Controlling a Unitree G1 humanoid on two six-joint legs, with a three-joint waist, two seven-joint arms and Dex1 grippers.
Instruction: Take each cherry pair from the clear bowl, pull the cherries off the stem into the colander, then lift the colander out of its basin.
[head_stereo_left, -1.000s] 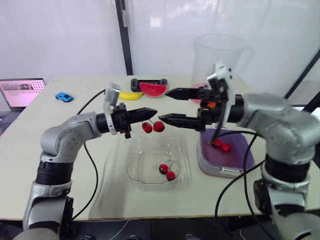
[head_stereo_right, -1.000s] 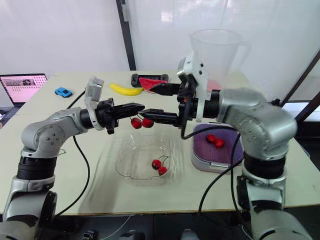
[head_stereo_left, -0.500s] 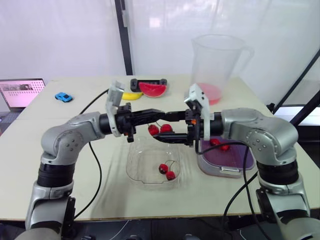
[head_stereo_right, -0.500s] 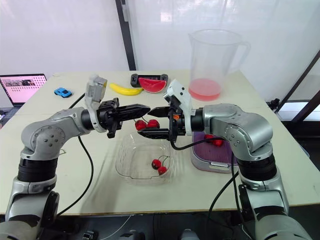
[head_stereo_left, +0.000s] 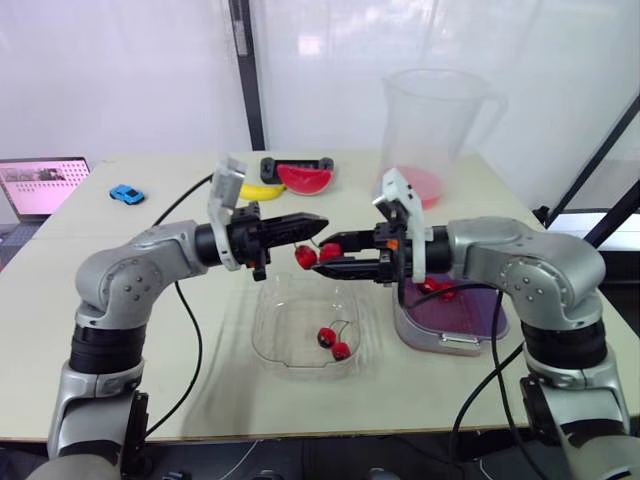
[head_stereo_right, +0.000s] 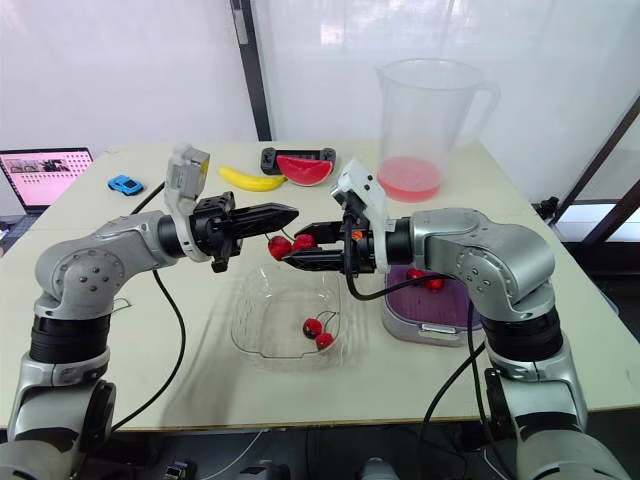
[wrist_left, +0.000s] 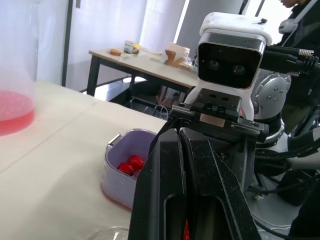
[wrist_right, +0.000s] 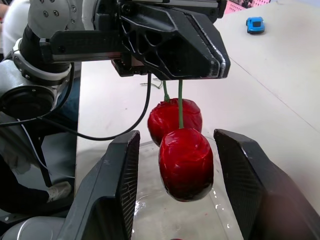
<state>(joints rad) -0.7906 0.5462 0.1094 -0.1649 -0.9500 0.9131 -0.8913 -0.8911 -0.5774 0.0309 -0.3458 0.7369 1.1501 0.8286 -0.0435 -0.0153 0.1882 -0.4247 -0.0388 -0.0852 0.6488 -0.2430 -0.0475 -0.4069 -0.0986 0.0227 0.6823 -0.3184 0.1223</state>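
My left gripper (head_stereo_left: 316, 221) is shut on the green stem of a red cherry pair (head_stereo_left: 306, 256), which hangs above the clear bowl (head_stereo_left: 275, 335). My right gripper (head_stereo_left: 329, 254) faces it from the right, open. Its fingers (wrist_right: 122, 180) flank the nearer cherry (wrist_right: 186, 155) with small gaps on both sides. Another cherry pair (head_stereo_left: 334, 343) lies in the bowl. The purple colander (head_stereo_left: 478, 312) sits in its white basin (head_stereo_left: 440, 343) to the right, with loose cherries (head_stereo_left: 437, 288) inside, partly hidden by my right arm.
A tall clear pitcher (head_stereo_left: 437, 130) with pink liquid stands at the back right. A watermelon slice (head_stereo_left: 305, 178), a banana (head_stereo_left: 258, 191) and a black device (head_stereo_left: 297, 163) lie at the back centre. A blue toy car (head_stereo_left: 127, 194) and a laptop (head_stereo_left: 42, 185) are at the far left.
My right gripper moved down beside the hanging cherries, and its fingers narrowed around one cherry. The left gripper kept its hold on the stem and barely moved.
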